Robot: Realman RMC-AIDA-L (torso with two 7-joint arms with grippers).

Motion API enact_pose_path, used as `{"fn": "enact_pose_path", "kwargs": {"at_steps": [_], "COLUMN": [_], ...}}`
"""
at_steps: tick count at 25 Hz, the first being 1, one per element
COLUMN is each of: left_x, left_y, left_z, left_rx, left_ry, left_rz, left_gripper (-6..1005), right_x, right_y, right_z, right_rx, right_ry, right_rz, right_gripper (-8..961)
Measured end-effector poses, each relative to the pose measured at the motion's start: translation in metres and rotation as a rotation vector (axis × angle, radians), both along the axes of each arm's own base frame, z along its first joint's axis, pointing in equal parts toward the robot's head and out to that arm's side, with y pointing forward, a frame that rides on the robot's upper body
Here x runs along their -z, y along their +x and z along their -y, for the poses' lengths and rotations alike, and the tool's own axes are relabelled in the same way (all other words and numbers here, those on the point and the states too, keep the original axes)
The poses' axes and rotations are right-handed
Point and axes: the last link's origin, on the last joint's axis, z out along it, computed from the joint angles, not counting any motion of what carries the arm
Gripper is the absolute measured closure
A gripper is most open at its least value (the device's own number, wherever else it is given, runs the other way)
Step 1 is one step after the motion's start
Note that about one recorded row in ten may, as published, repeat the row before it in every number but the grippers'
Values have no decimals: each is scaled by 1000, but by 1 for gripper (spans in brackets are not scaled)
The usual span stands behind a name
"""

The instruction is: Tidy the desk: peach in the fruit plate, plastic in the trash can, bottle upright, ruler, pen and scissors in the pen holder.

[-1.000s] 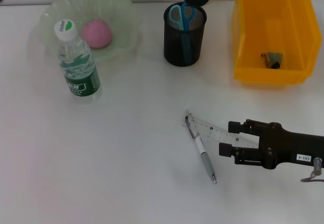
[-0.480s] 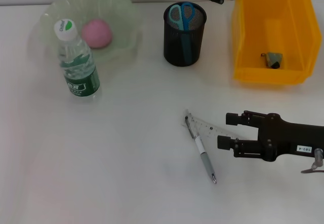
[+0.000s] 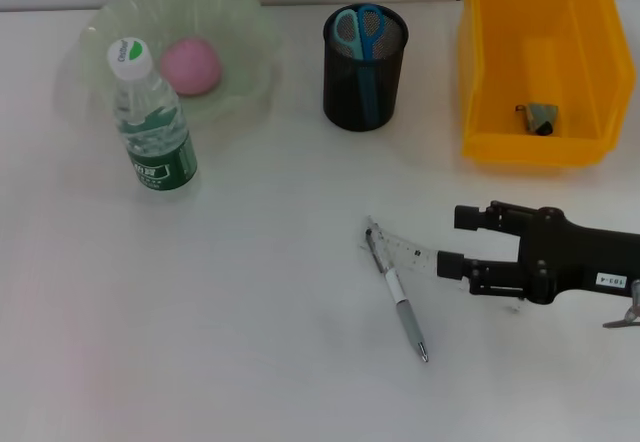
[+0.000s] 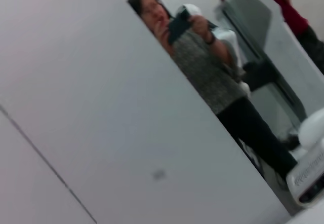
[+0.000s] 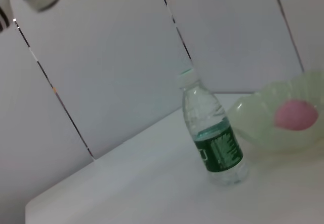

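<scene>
A clear ruler [image 3: 404,248] and a silver pen [image 3: 398,298] lie crossed on the white desk. My right gripper [image 3: 457,240] is open just to their right, its nearer finger above the ruler's middle, holding nothing. Blue-handled scissors [image 3: 360,30] stand in the black mesh pen holder [image 3: 364,87]. The pink peach [image 3: 190,65] sits in the green fruit plate [image 3: 240,22]; both also show in the right wrist view, peach [image 5: 296,115] in plate [image 5: 253,125]. The bottle [image 3: 152,122] [image 5: 212,133] stands upright. A plastic scrap [image 3: 541,117] lies in the yellow trash can [image 3: 480,72]. My left gripper is out of view.
The trash can stands at the back right, close to the pen holder. A wall runs behind the desk. The left wrist view shows only wall panels and two people in the room.
My left arm has pulled back from above the pen holder and left the head view. The right gripper has shifted slightly farther from me, above the ruler.
</scene>
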Motion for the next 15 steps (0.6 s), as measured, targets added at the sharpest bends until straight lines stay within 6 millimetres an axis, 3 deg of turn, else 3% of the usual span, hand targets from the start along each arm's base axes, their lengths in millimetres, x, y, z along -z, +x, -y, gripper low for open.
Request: {"fn": "enact_pose_path", "kwargs": {"at_steps": [3,5,6,7,10,11,15], "left_x": [-8,-8,-7,-4,-1,10,23], "left_y": [-33,-38,-55,-69,-76,-96,-115], "left_z": [12,14,22,26,29,36,47], "left_rx": [-109,-124,-184,-243,-271,-326,-376], "left_ry": [-49,-54,-61,-73,-82,-99,-115], "left_rz": [144,159,197,224,236,255,254], "left_gripper": [198,198,198,198,198,198,198], "right_x": [-6,-8,-11,-13,-13,-13,-15], "right_y": [-2,-2,-4,-5,-6,-6,-8], "right_z": [-1,-2,-4,-6,-7,-7,-8], "right_rx": [-12,-15,-22,-30,-37,-40,-48], "right_ry": [19,25,34,44,45,43,45], "right_rz": [-12,-17,-21,-19,-15,-12,-7], "right_gripper": [128,127,127,127,127,127,127]}}
